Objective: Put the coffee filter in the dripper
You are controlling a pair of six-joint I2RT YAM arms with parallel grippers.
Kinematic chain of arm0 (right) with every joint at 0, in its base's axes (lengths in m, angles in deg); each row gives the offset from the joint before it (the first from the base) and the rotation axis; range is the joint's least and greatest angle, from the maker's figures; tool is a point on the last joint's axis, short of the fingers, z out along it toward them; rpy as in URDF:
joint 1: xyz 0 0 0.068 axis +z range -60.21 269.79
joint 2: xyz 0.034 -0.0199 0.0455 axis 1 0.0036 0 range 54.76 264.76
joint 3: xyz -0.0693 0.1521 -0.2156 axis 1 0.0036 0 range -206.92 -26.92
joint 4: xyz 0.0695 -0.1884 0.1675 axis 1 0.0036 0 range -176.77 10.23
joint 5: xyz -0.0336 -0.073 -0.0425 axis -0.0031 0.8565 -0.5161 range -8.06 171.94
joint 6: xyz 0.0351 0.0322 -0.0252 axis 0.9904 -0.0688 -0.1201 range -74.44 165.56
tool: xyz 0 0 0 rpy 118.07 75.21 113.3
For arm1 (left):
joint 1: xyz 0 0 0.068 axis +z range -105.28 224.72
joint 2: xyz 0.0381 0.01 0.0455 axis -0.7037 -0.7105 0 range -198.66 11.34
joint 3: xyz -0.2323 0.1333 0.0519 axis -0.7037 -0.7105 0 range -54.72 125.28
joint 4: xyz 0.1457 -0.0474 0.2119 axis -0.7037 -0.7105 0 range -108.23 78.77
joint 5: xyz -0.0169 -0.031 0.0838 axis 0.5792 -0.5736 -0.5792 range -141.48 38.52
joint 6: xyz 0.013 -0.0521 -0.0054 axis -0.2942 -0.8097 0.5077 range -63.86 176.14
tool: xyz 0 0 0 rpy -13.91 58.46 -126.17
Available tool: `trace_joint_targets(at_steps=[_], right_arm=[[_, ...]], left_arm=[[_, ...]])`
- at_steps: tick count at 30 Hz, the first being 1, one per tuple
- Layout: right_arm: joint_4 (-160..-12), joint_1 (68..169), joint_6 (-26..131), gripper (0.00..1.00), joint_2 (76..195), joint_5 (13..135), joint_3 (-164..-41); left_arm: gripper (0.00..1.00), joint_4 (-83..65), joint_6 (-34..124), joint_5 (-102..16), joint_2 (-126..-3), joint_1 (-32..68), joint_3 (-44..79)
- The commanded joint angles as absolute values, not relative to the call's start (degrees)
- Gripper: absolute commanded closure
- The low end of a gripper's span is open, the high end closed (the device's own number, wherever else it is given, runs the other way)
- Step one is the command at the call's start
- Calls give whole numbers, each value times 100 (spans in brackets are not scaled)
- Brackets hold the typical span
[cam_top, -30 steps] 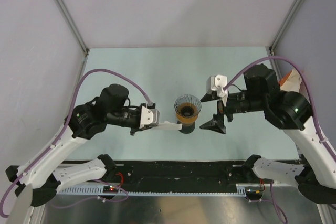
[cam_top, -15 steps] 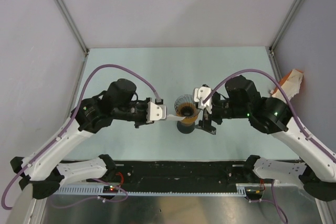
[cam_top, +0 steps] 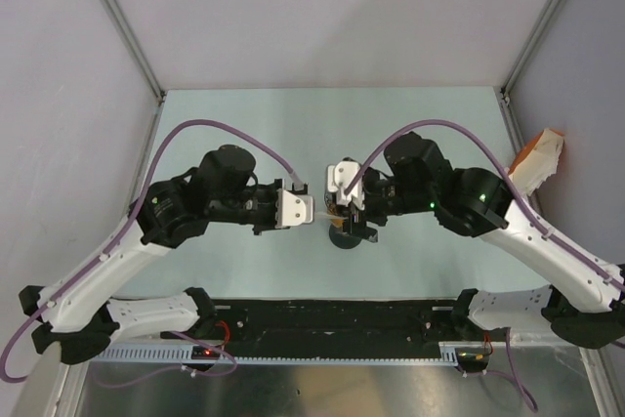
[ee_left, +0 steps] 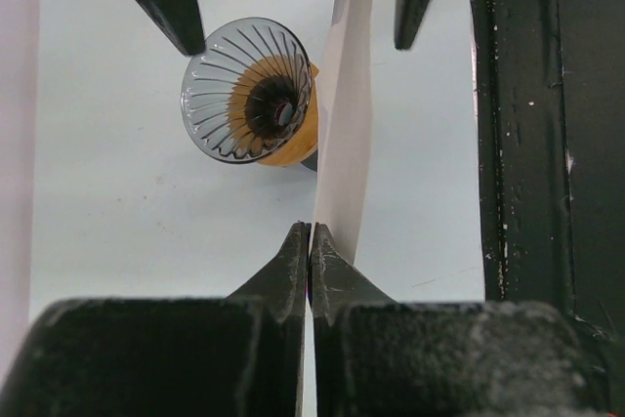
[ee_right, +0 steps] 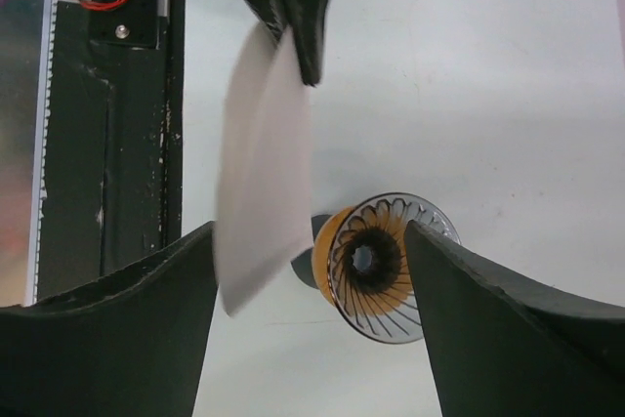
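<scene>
The left gripper (ee_left: 310, 233) is clamped shut on one edge of the coffee filter (ee_left: 348, 134), holding it folded flat and edge-on just beside the dripper (ee_left: 246, 90), not over its mouth. The filter's long axis runs away from the left gripper toward the right gripper (ee_right: 308, 251), whose jaws stand wide apart astride the free end. Whether a finger touches the paper is unclear.

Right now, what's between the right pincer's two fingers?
The filter's loose end, held by the left pincer, with the dripper beyond, in the right wrist view.
</scene>
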State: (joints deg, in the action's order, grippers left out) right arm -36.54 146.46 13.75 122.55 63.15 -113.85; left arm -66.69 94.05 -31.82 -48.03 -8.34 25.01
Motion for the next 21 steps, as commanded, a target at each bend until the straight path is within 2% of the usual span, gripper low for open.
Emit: trace_joint_targets(at_steps=[1,4,6,8,9,12,14,18,21], right_arm=[[-3769,15007,960,28,12295,6493,-11587],[-3870,15129,920,48,12278,6666,-11382],[-3982,15151,944,67,12254,6766,-11274],[-4076,15150,975,90,12231,6835,-11205],[-4118,15154,986,95,12215,6864,-11180],[-4238,15144,985,99,12180,6885,-11135],[-4344,15128,959,100,12124,6849,-11087],[-4537,15082,932,100,11986,6739,-10956],[-4587,15059,890,100,11906,6597,-10869]], left_arm=[[100,-6596,9237,-3219,-4885,-893,2689],[100,-6593,9170,-3208,-4912,-897,2752],[100,-6580,9114,-3217,-4908,-902,2778],[100,-6541,8998,-3197,-4898,-899,2772],[100,-6517,8910,-3188,-4892,-898,2772],[99,-6408,8593,-3314,-4888,-891,2759],[88,-6325,8438,-3472,-4869,-885,2756],[57,-6166,8184,-3568,-4804,-811,2689],[48,-6007,7910,-3530,-4767,-676,2625]])
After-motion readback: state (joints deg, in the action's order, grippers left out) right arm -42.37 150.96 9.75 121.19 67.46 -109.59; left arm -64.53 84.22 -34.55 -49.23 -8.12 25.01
